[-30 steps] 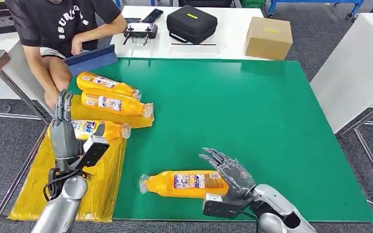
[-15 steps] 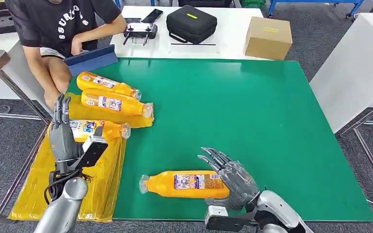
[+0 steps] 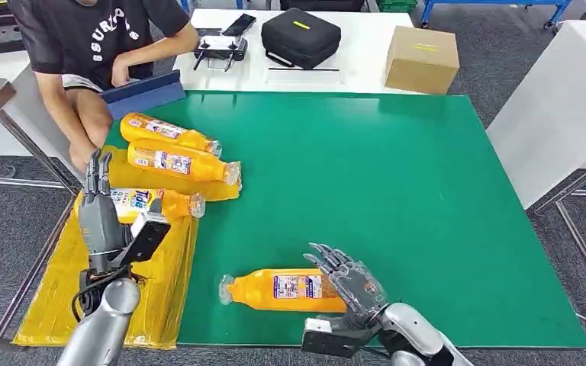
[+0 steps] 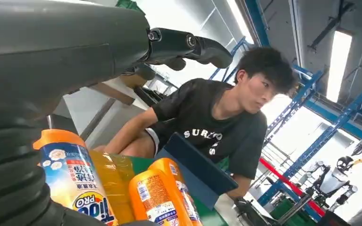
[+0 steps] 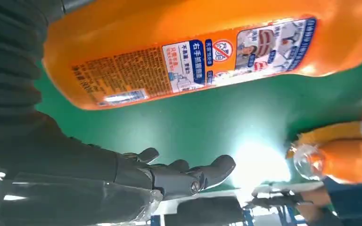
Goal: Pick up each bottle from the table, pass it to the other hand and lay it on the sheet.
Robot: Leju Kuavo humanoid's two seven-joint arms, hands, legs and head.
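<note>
right robot hand (image 3: 351, 284) is seen with fingers spread and holding nothing, placed just at the base of an orange bottle (image 3: 286, 289) lying on the green desk (image 3: 397, 183). left robot hand (image 3: 99, 210) is raised, released, over the yellow sheet (image 3: 160, 297), three bottles (image 3: 172, 162) lying just beyond it.

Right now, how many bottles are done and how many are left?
Three orange bottles already lie on the yellow sheet. One bottle still lies on the green table. The right robot hand is open around its base, not lifting it yet. The left robot hand is open and empty, held up above the sheet.
</note>
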